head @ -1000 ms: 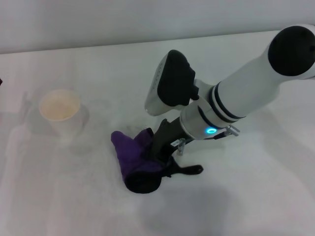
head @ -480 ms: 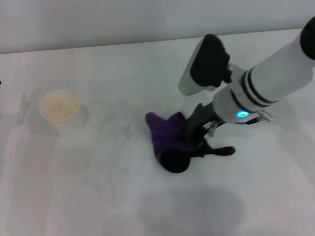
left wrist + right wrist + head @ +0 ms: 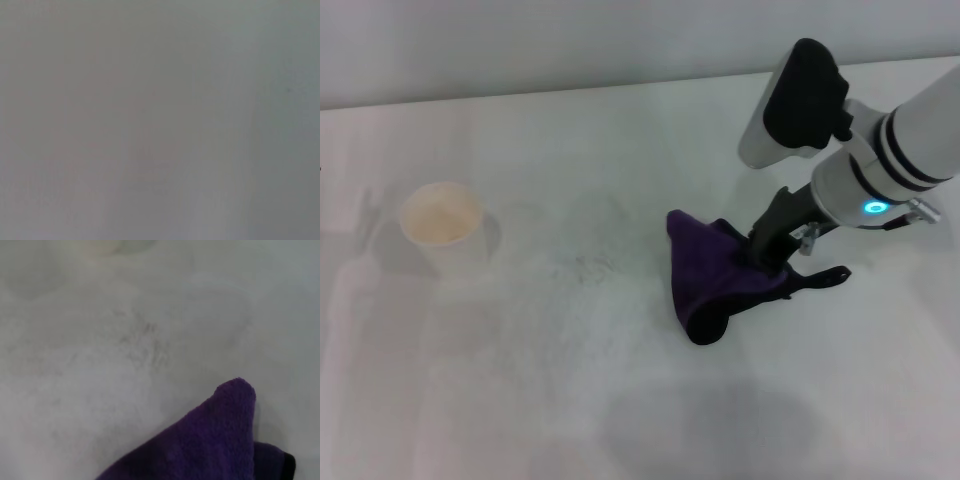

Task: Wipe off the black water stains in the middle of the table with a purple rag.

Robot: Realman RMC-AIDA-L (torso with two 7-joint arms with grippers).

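Note:
The purple rag (image 3: 720, 275) lies bunched on the white table (image 3: 520, 400), right of the middle, its black loop tab (image 3: 825, 277) trailing to the right. My right gripper (image 3: 768, 255) comes down from the right and is shut on the rag's right part, pressing it on the tabletop. The right wrist view shows a purple corner of the rag (image 3: 210, 445) on the table (image 3: 60, 405). No solid black-brown blob shows in any view. My left gripper is out of view; its wrist view shows only a plain grey surface.
A white paper cup (image 3: 442, 232) stands at the left of the table. A faint grey speckled smudge (image 3: 585, 263) lies left of the rag and also shows in the right wrist view (image 3: 145, 340). The table's far edge (image 3: 570, 92) meets a pale wall.
My right arm has dragged the rag to the right across the table, away from the cup. The faint smudge now lies bare to the rag's left.

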